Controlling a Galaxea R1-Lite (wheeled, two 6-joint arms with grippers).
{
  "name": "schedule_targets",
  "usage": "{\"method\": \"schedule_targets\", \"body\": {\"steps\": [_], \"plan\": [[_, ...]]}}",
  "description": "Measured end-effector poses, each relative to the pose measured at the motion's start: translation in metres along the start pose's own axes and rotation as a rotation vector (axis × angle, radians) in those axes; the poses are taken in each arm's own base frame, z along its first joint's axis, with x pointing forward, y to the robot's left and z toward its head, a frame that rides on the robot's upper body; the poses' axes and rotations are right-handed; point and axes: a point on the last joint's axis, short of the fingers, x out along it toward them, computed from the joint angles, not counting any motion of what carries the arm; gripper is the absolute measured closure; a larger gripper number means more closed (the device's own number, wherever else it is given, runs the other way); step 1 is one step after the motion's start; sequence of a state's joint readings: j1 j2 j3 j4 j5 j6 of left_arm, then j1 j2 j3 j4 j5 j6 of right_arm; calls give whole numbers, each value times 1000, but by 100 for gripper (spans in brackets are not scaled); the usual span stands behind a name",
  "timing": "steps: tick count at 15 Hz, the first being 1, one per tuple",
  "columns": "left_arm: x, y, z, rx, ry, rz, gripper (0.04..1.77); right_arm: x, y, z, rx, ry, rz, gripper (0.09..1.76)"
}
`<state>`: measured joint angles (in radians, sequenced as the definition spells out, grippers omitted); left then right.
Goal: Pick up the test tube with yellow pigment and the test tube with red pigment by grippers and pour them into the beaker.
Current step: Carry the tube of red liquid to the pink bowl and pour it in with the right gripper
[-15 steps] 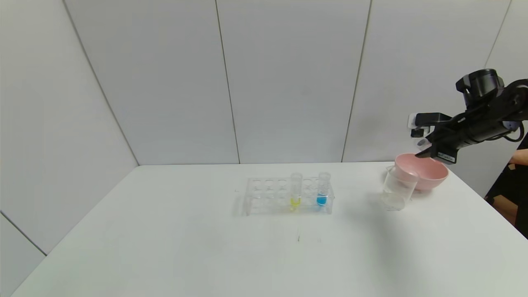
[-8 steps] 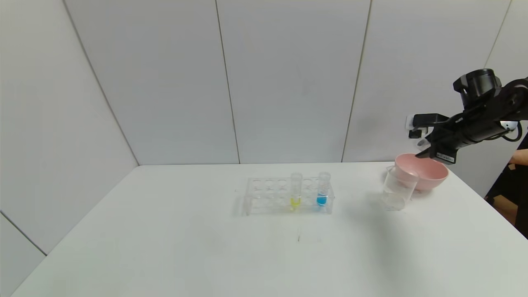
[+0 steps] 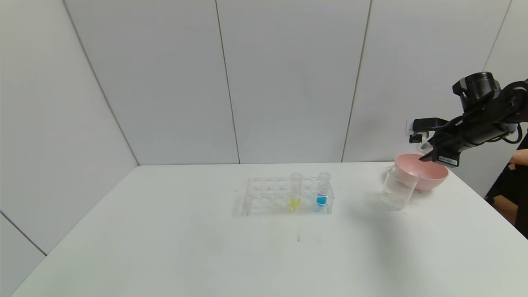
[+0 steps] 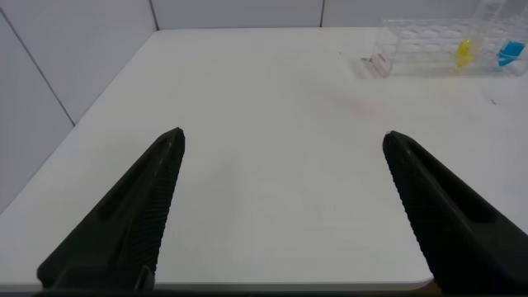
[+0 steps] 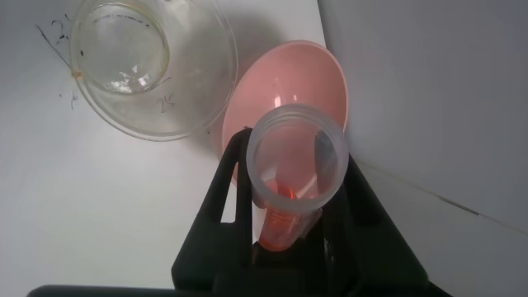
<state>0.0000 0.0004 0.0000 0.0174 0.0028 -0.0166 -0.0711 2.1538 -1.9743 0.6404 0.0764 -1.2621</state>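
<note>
The test tube with red pigment [image 5: 285, 221] is clamped between the jaws of my right gripper [image 5: 293, 157], its open mouth facing the camera and orange-red liquid at its bottom. In the head view the right gripper [image 3: 425, 153] hovers over the pink bowl [image 3: 431, 175], just behind and right of the beaker [image 3: 397, 189]. From the wrist, the beaker [image 5: 206, 82] lies beside the bowl [image 5: 309, 74]. The test tube with yellow pigment [image 3: 295, 190] stands upright in the clear rack [image 3: 264, 198]. My left gripper [image 4: 285, 136] is open over bare table, far from the rack [image 4: 412, 51].
A tube with blue liquid [image 3: 323, 189] stands in the rack to the right of the yellow one. The white table [image 3: 165, 239] ends at a wall behind. A person's arm shows past the table's right edge [image 3: 517, 156].
My right gripper with the red tube has shifted slightly right and down above the pink bowl. Everything else is unmoved.
</note>
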Motion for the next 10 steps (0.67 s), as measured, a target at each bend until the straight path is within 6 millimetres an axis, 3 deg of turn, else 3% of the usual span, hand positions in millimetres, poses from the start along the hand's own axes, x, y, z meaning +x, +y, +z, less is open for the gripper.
{"method": "schedule_targets", "body": {"steps": [10], "plan": [[0, 0, 0, 0, 0, 0, 9, 0, 14, -5, -29, 118, 55, 131]]}}
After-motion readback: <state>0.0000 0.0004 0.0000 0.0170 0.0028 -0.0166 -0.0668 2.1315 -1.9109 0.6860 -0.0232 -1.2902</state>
